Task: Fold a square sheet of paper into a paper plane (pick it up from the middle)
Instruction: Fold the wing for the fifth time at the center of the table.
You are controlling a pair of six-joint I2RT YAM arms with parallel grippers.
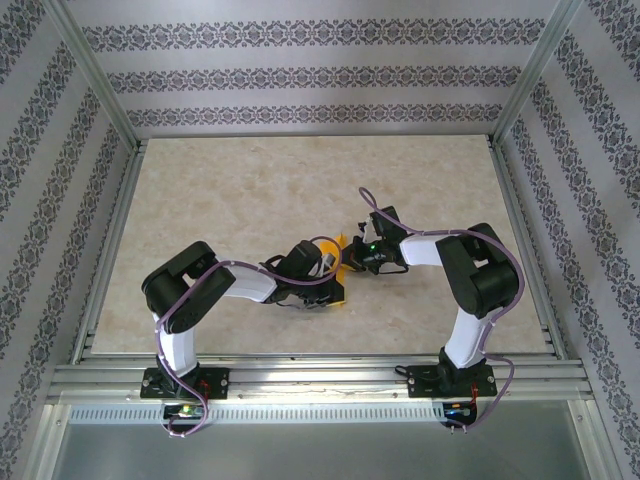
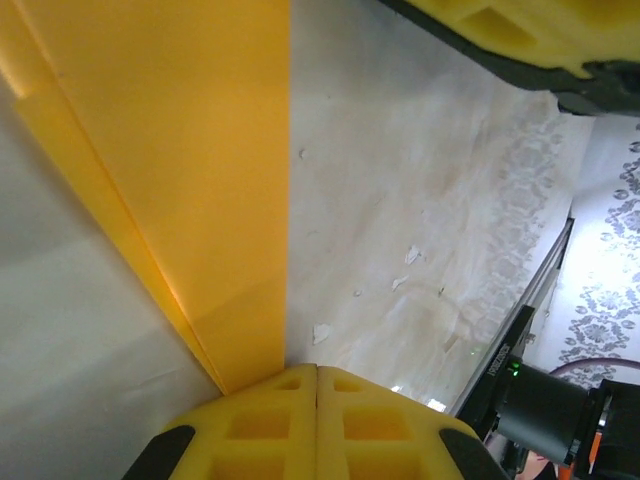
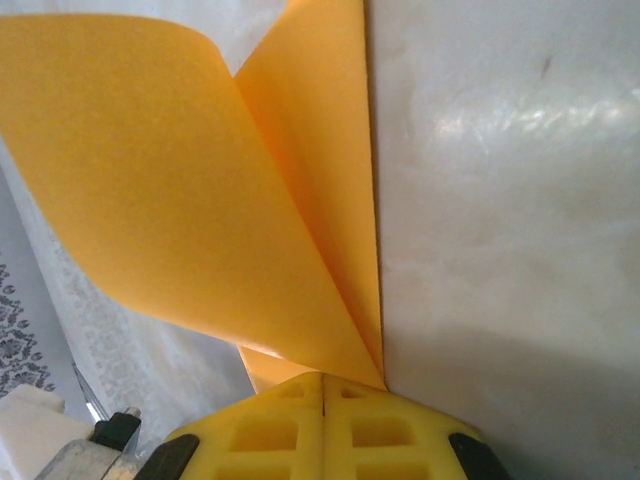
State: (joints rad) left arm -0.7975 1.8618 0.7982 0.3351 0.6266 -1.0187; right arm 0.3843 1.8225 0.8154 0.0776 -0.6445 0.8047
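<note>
Orange paper point(image 2: 190, 160) cropped by both wrist views' top edges; overhead, mostly hidden, shape indistinct.

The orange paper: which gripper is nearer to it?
Neither: both are shut on the paper. The left gripper pinches a flat folded edge, the right gripper the curled part.

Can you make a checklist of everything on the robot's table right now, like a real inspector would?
surface: beige marbled tabletop, flat.
job's things: orange paper, partly folded, one flap curling up.
clutter: tiny white flecks; scraps or scuffs, cannot tell.
grippers: left gripper and right gripper both shut on the paper's edges.
cables: purple cables run along both arms.
surroundings: patterned walls, metal frame.
</note>
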